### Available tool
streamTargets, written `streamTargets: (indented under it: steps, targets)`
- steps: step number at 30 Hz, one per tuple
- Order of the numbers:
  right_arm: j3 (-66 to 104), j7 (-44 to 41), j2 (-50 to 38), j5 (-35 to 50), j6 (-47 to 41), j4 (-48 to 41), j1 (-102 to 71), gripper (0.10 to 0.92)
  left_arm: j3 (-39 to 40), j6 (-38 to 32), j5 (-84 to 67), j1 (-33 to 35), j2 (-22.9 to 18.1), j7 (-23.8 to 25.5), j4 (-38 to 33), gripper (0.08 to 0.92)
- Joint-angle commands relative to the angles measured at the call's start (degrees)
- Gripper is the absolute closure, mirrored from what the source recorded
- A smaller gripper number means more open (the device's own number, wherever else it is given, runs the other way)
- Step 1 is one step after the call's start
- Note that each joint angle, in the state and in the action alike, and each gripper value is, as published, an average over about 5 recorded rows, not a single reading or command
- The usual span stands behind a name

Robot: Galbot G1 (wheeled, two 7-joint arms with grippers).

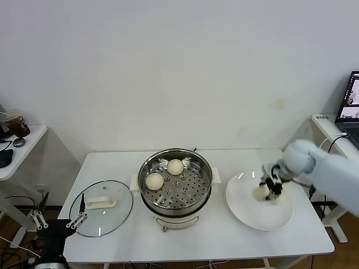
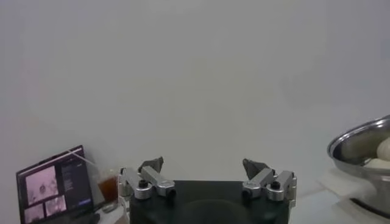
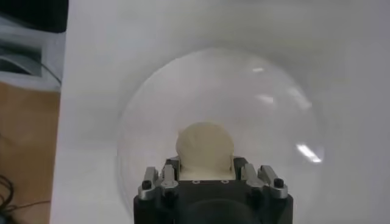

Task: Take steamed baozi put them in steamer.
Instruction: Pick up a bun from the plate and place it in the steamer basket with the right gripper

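Left gripper [image 1: 56,223]: parked above table height by the desk's front-left corner, off the white rectangular desk [image 1: 224,241]. Jaws spread wide with nothing between them; the left wrist view shows both fingertips well apart against the bare wall.

Round clear glass lid with a white handle [image 1: 101,207]: lying flat near the front-left corner of the desk, beside the steamer.

Round shiny stainless-steel steamer with perforated inner tray and white base [image 1: 175,188]: standing at the middle of the desk, uncovered. Two smooth, cream-white, dome-shaped steamed baozi rest on the tray: one toward its left side [image 1: 154,181], one toward its rear [image 1: 175,166]. They sit apart from each other.

Flat round white plate [image 1: 258,203]: lying toward the desk's right edge, just beside the steamer.

Right gripper [image 1: 269,188]: over the plate, at its rear half. In the right wrist view the jaws are pinching a third cream-white baozi [image 3: 204,149] from both sides. Whether the bun is resting on the plate or raised clear of it cannot be told. In the head view a pale rounded shape beside the gripper may be a further bun, but the arm covers too much to confirm.

Open laptop [image 1: 351,106]: on a separate white side table beyond the desk's right edge. Screen content too small to read.

No legible brands, labels or writing found on any item.
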Motion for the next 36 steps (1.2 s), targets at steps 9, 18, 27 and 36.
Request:
streamTargets:
  steps: [9, 18, 27, 36]
  targets:
    - [-19.43, 3.39, 25.81, 20.00, 11.64, 3.30, 31.50, 0.491, -0.18, -0.03, -0.04, -0.47, 0.14, -0.06, -0.21, 0.177]
    - [-25.83, 2.93, 36.52, 11.27, 22.76, 3.07, 24.40, 0.483, -0.92, -0.17, -0.19, 0.26, -0.38, -0.22, -0.72, 0.177]
    - [-27.33, 5.17, 38.50, 3.14, 32.64, -0.16, 18.75, 0.475, -1.84, -0.12, -0.52, 0.33, -0.67, -0.25, -0.71, 0.177]
    - [-27.12, 6.77, 40.40, -2.34, 37.43, -3.35, 16.09, 0.474, -1.97, -0.03, -0.43, 0.22, -0.87, -0.22, -0.46, 0.177]
